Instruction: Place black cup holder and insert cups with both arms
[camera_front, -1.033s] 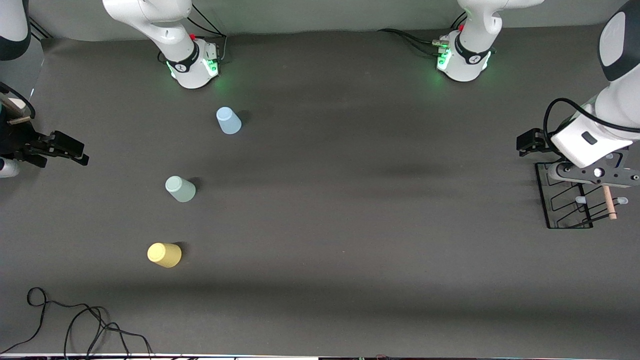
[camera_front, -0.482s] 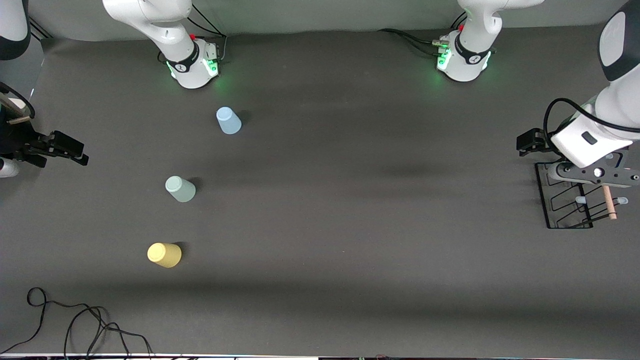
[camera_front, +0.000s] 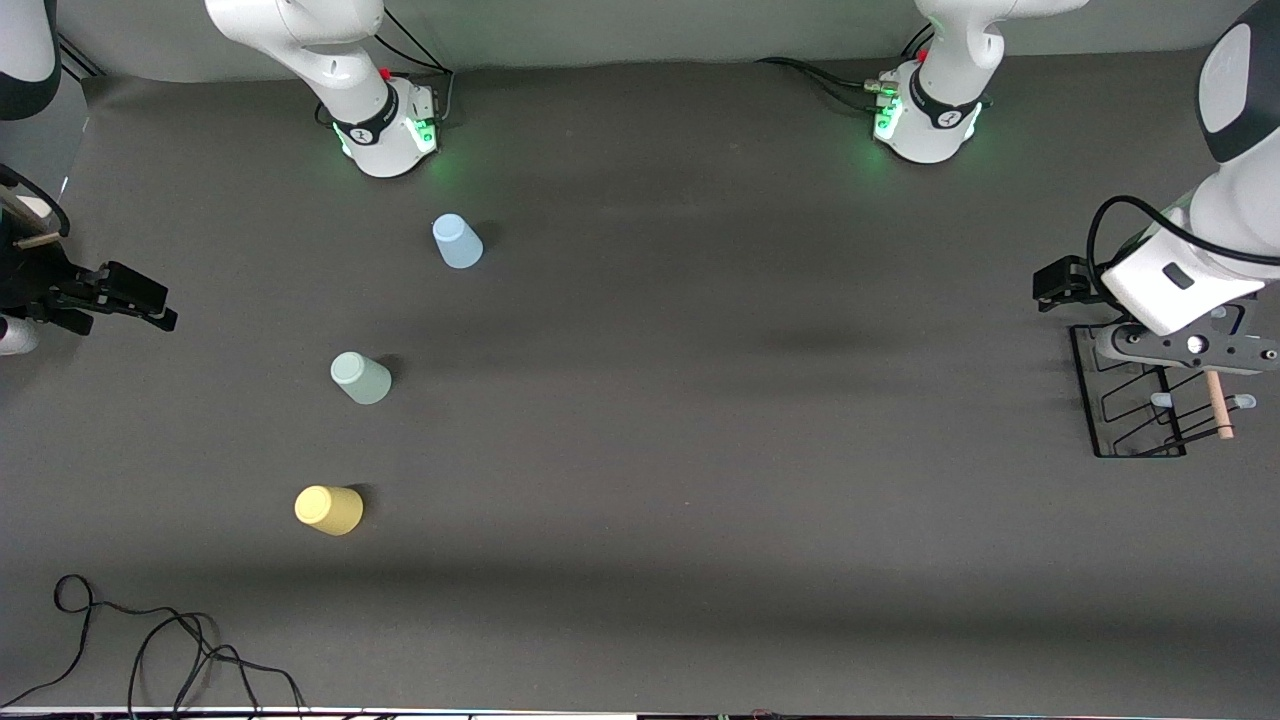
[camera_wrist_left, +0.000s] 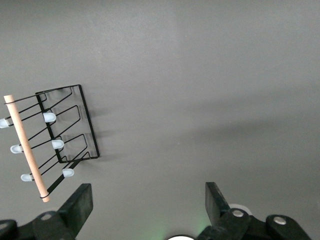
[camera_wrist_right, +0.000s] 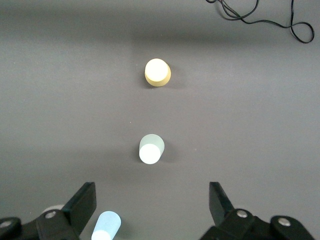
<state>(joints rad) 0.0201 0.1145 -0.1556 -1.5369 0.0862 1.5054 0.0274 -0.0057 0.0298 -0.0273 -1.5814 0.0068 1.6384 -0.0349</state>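
Seemingly light and stiff, the black cup holder (camera_front: 1135, 405) sits at the left arm's end of the table, close to the table's edge there, and its wooden rod handle (camera_wrist_left: 27, 148) looks the best place to grip. The left gripper (camera_wrist_left: 145, 210) hovers over it with fingers spread and empty; the right gripper (camera_wrist_right: 152, 207), also spread and empty, waits over the right arm's end. The upside-down blue cup (camera_front: 457, 241), mint cup (camera_front: 360, 377) and yellow cup (camera_front: 328, 509) look slippery, with wide bare table between them and the holder.
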